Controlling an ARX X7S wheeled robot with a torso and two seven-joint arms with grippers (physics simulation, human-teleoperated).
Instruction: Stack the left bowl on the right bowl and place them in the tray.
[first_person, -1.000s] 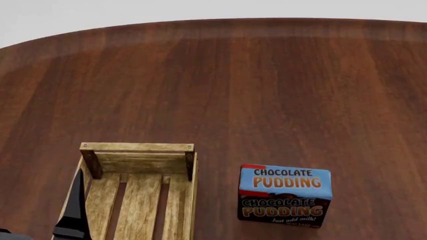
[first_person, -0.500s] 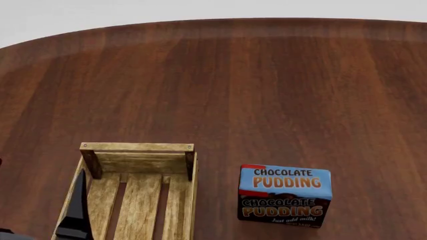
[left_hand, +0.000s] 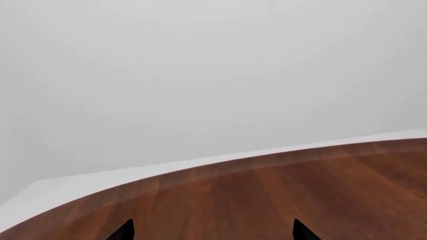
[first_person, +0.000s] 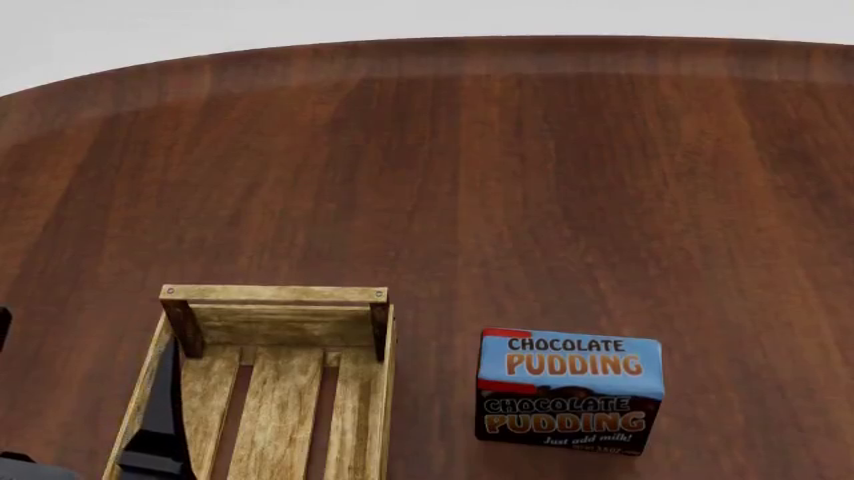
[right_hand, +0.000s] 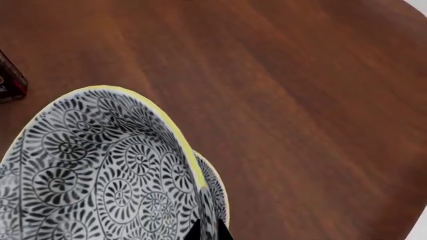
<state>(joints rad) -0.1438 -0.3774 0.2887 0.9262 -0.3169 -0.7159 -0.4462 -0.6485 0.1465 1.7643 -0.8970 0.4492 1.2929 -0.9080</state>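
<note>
Pudding box (first_person: 570, 391) beside tray (first_person: 274, 296) — apart

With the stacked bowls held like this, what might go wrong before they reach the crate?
1. The right pincer grips only the rim of the patterned bowl; the second bowl nested under it could slip or tilt.
2. The chocolate pudding box stands close beside the wooden crate, so the bowls may clip it.
3. The left pincer sits over the crate's left wall, possibly blocking placement.
</note>
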